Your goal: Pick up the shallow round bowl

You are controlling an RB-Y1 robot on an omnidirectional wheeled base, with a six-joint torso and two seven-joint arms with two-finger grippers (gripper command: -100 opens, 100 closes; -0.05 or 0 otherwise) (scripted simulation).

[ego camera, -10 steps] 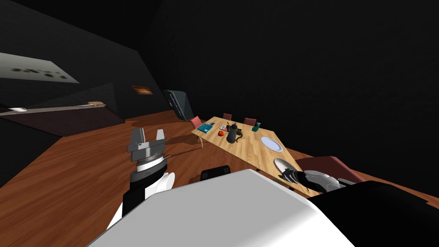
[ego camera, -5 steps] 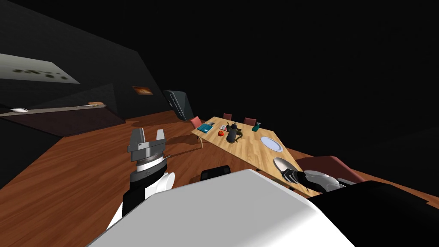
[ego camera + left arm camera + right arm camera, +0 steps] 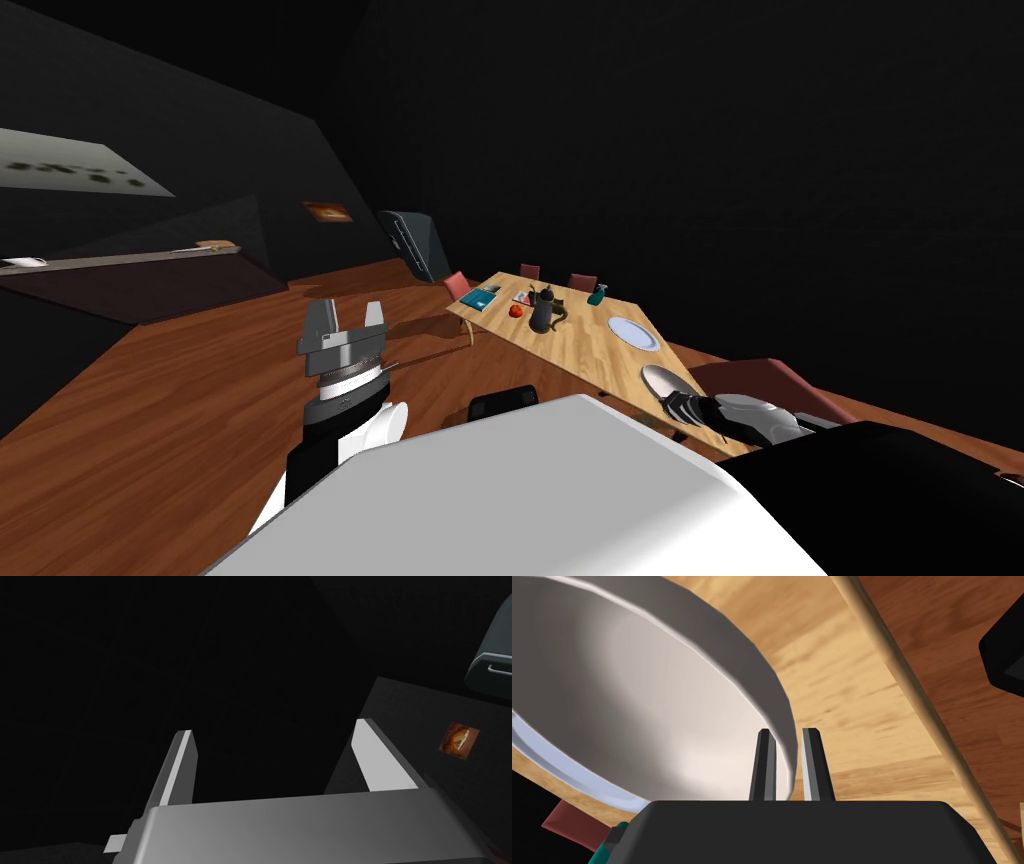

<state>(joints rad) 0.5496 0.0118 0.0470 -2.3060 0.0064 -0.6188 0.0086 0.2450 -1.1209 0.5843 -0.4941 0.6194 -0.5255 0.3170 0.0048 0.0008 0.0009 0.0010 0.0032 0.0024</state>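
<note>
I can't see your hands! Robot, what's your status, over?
Right gripper shut on rim of bowl. Left gripper open, held over the floor. Plate farther along the table, not blocking.

We count one wooden table (image 3: 590, 352), four reddish chairs (image 3: 457, 283) (three at its far end, one nearest us), one shallow round bowl (image 3: 660, 380), one pale plate (image 3: 633, 333), one dark jug (image 3: 541, 316), one red fruit (image 3: 516, 311), one teal bottle (image 3: 598, 295) and one teal tray (image 3: 480, 297).
</note>
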